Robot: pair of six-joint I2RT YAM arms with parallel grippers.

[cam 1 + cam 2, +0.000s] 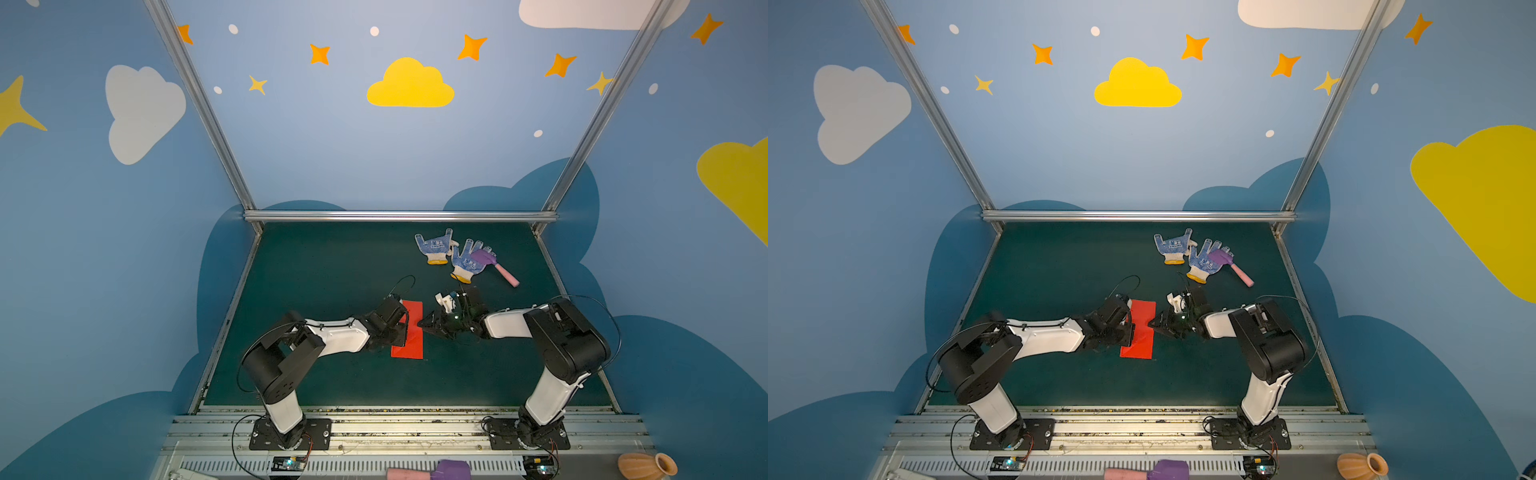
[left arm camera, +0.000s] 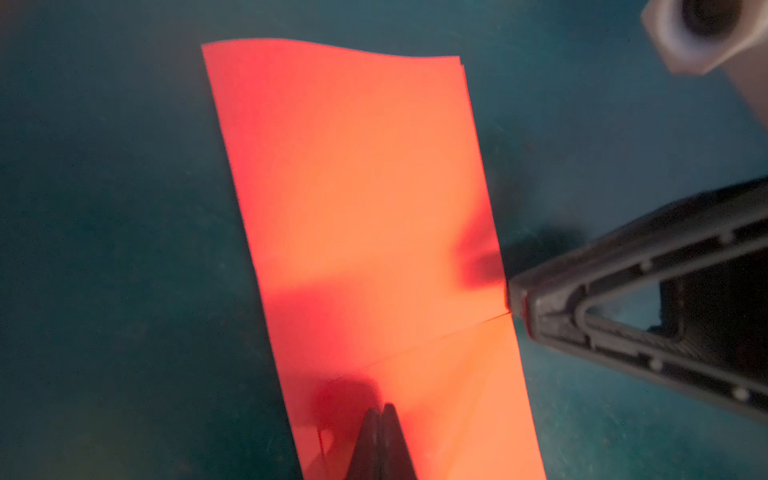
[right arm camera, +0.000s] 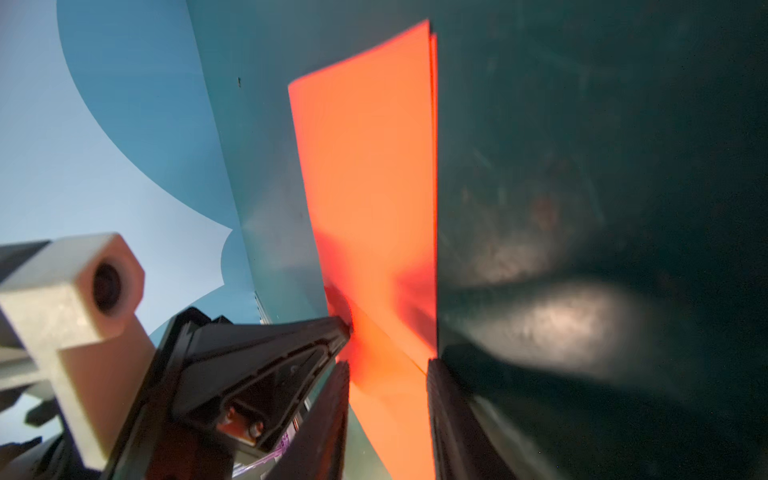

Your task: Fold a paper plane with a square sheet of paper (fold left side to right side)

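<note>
The square sheet of paper (image 1: 414, 316) (image 1: 1144, 316) lies on the green mat as a narrow red rectangle, doubled over, with a slanting crease across its near half (image 2: 361, 187) (image 3: 370, 187). My left gripper (image 1: 402, 332) (image 1: 1129, 332) (image 2: 383, 409) is shut, its tips resting on the paper's left part. My right gripper (image 1: 420, 324) (image 1: 1151, 324) (image 3: 388, 368) stands at the paper's right edge, where the crease ends. Its jaws are part-way apart, with red paper showing in the gap. No paper plane shape shows.
Two blue-dotted white gloves (image 1: 434, 247) (image 1: 467, 262) and a purple-and-pink toy shovel (image 1: 494, 266) lie at the back right of the mat. A second shovel (image 1: 432, 471) and an orange vase (image 1: 646, 465) sit on the front rail beside the arm bases.
</note>
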